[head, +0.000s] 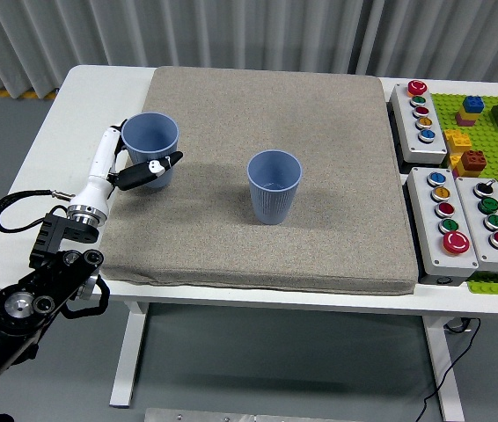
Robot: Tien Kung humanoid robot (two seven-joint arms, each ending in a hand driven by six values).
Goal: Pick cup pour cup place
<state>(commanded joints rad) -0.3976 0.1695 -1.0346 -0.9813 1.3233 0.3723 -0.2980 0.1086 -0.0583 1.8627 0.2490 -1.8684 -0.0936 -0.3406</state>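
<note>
Cup (151, 145) held upright in left hand (135, 171), low over left side of grey mat (267, 176) on white bench (20, 220). Fingers (157, 167) wrapped round cup's lower wall, bottom edge showing below them; cannot tell if touching mat. Second cup (274, 185), same blue, upright near mat's middle, well apart from hand. No writing to read anywhere. Button boxes (456, 220) and brick board (495, 114) at right, cut off by picture edge. Left arm partly cut off at lower left corner.
</note>
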